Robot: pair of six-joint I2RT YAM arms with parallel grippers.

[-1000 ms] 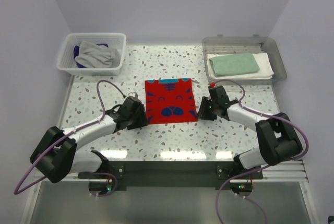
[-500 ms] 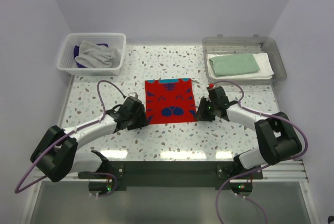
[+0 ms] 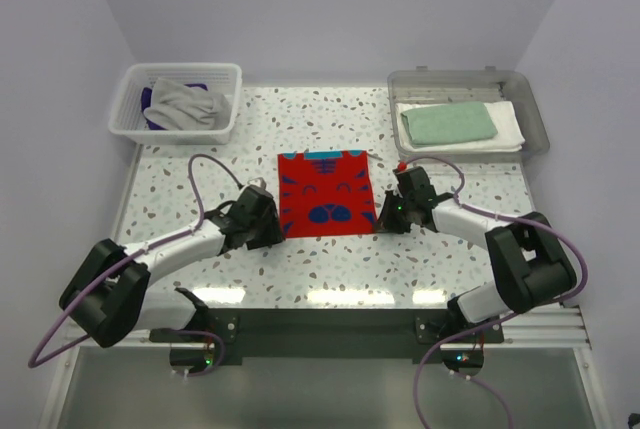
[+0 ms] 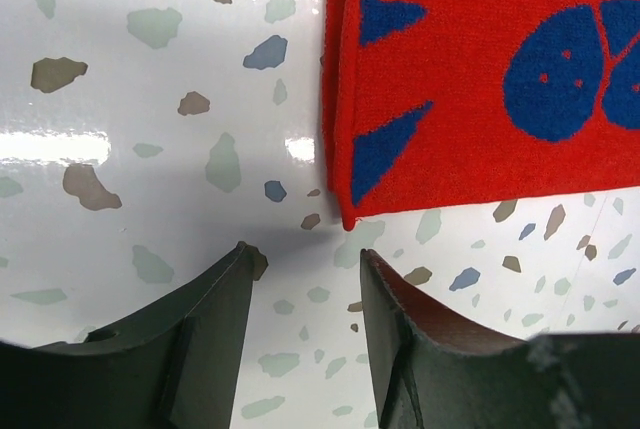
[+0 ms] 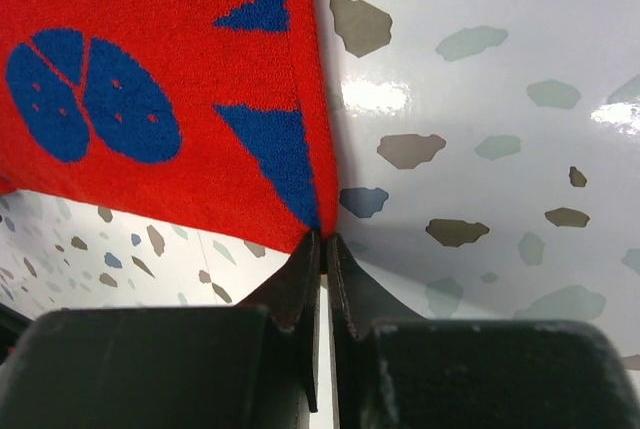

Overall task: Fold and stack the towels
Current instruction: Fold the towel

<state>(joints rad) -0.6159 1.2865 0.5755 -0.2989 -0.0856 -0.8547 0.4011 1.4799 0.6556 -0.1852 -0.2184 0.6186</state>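
A pale terrazzo table (image 3: 260,119) with grey, brown and blue flecks sits between plain lilac walls. The red towel (image 3: 325,194) lies flat at its centre, roughly square, with a dark blue cat-face pattern of stripes and rounded shapes and a turquoise band along its far edge. Its weave looks fine and looped, and its left side shows a thick hemmed edge in the left wrist view.

The left gripper (image 4: 305,254) rests low on the table with its jaws apart, and the towel's near left corner lies just ahead of the gap, untouched. The right gripper (image 5: 320,241) has its jaws pressed together, pinching the tip of the near right corner.

At far left, a white basket (image 3: 180,67) holds a crumpled grey towel (image 3: 188,104) over a purple towel (image 3: 150,99). At far right, a clear tray (image 3: 455,77) holds a folded mint towel (image 3: 447,122) on a folded white towel (image 3: 508,129)
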